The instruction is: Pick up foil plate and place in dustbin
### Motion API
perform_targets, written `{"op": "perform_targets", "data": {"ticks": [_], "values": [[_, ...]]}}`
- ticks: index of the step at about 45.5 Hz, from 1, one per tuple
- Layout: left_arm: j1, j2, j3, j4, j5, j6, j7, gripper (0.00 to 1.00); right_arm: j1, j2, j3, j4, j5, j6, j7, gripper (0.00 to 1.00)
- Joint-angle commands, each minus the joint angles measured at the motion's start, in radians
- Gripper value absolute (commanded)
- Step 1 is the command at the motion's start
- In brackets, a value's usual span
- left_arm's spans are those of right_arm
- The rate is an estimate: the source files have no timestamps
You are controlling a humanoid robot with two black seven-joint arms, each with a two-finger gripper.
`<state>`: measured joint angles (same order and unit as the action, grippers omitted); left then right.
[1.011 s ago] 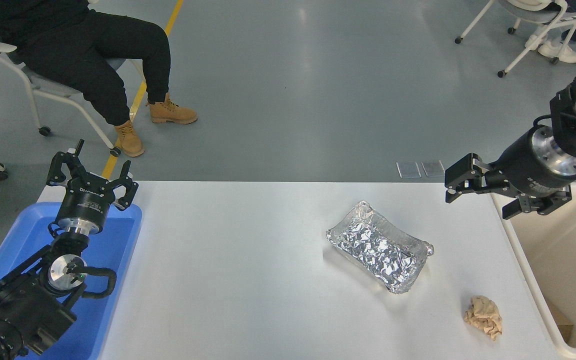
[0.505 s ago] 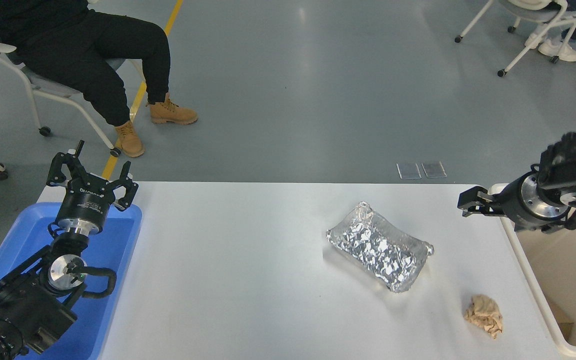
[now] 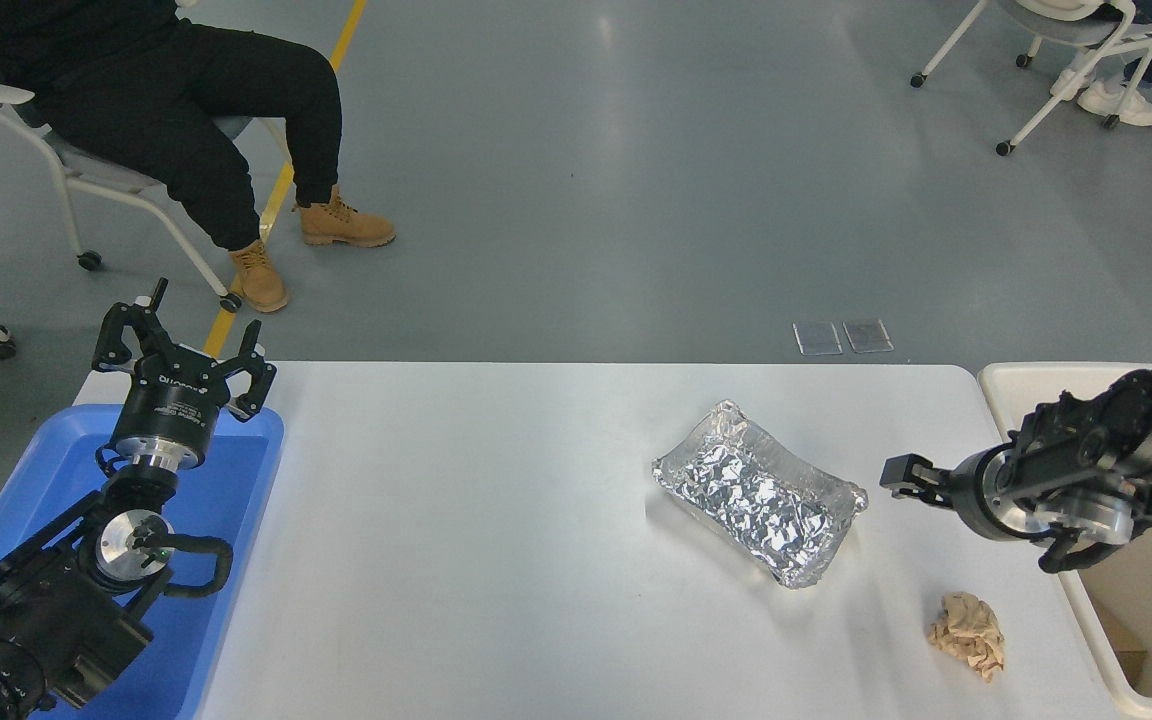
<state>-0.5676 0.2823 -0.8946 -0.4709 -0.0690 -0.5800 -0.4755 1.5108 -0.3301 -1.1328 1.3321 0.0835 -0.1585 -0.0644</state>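
Reaching in from the right edge of the frame, the right gripper [image 3: 898, 478] points left toward the foil plate [image 3: 759, 506], which sits on the white table [image 3: 456, 540] right of centre. The plate lies just to the picture-left of the gripper tip, near it but not touching. Its long axis runs diagonally — upper left to lower right — so the corner closest to the tool is the plate's right-hand end. Only 1 dark fingertip shows edge-on, so whether the fingers are spread or pressed together I cannot tell; nothing is held. The dustbin [image 3: 1021, 378] stands at the right edge behind that arm. The left gripper [image 3: 181, 345] is parked at the lower left over the blue tray [image 3: 246, 480], fingers spread — well apart from the plate, so the right arm is clearly the nearer 1. A crumpled paper ball [image 3: 968, 632] lies below the plate's right end.
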Motion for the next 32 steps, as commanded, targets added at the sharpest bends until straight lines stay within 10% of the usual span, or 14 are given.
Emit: {"op": "perform_targets", "data": {"ticks": [1, 23, 32], "values": [[0.0, 0.0, -0.001, 0.0, 0.0, 0.0, 0.0, 0.99, -0.092, 0.031, 0.084, -0.045, 0.012, -0.062, 0.0, 1.0], [0.0, 0.0, -0.001, 0.0, 0.0, 0.0, 0.0, 0.99, -0.215, 0.106, 0.166, -0.137, 0.012, -0.127, 0.002, 1.0], [0.0, 0.0, -0.001, 0.0, 0.0, -0.001, 0.0, 0.99, -0.268, 0.132, 0.166, -0.191, 0.012, -0.176, 0.002, 0.86]]}}
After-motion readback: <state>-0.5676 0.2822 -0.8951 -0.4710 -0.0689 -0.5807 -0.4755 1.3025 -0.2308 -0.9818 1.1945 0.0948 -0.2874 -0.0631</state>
